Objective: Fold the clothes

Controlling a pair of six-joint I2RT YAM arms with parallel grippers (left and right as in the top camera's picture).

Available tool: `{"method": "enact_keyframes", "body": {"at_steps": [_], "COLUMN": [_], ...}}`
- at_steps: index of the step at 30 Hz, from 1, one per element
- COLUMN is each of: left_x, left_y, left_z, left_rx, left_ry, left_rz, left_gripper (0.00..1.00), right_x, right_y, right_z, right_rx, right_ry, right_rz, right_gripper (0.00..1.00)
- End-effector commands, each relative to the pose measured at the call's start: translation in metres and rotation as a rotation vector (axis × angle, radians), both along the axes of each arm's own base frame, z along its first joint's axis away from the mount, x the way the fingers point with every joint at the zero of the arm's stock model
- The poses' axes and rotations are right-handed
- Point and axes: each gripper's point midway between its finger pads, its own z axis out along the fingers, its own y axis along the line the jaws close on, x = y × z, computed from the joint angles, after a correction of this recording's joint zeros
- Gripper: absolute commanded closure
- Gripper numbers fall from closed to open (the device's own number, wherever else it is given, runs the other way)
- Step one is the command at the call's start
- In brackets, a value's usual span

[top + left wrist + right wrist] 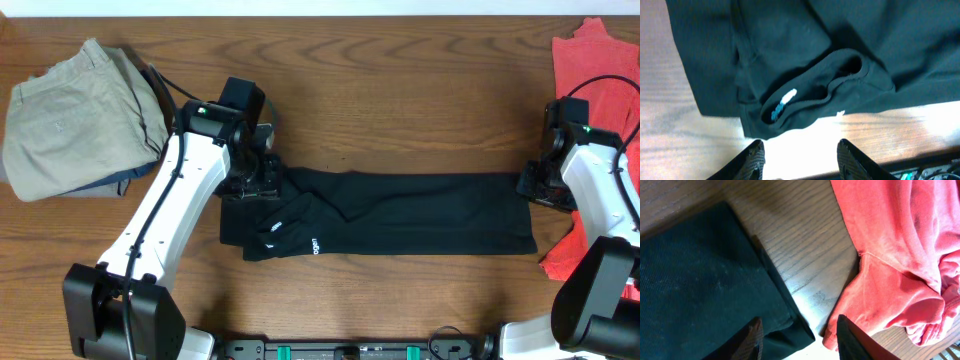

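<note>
**Left wrist view.** Left hand (800, 157) with fingers moderately parted and nothing between them, poised over bare tabletop (880, 130) just beside the edge of the black shirt (790, 45). Seen only here: a hemmed opening (840, 75) in the fabric, with a white-and-blue tag (784, 104) inside it.

**Right wrist view.** Right hand (797, 337) also parted and empty, above the folded corner of the black shirt and near the coral-red garment (890, 245). Seen clearly only here: a strip of wood grain separating the two fabrics.

**Overhead view.** Sole view of the whole layout.
- Black shirt folded into a long flat band across the middle of the tabletop, with one hand at each end.
- Small white logo marks (312, 245) near the shirt's left end, and a raised crease crossing there diagonally.
- Khaki trousers (70, 120) folded at the far left corner, apart from the shirt.
- Coral-red garment crumpled along the right edge, partly hidden behind the right arm (600, 200).
</note>
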Motion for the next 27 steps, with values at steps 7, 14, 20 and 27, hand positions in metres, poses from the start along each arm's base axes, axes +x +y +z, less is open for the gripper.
{"method": "enact_keyframes", "body": {"at_steps": [7,14,20,27], "left_x": [0.010,0.029,0.013,0.013], "left_y": [0.011,0.010,0.018,0.041], "left_z": [-0.024,-0.049,-0.049,-0.028], "left_rx": [0.059,0.063,0.087,0.077], "left_ry": [-0.055,-0.112,-0.049,-0.087], "left_rz": [0.003,0.029,0.058,0.146], "left_gripper": [0.51,0.51,0.57,0.56], "right_x": [-0.010,-0.014,-0.010,-0.018], "right_y": [0.007,0.030,0.034,0.031], "right_z": [-0.003,-0.008,-0.017,-0.045], "right_rx": [0.061,0.201,0.320,0.424], "right_ry": [0.032,0.067,0.050,0.116], "right_rz": [-0.019,0.110,0.171,0.170], "right_gripper": [0.44,0.26,0.14,0.15]}}
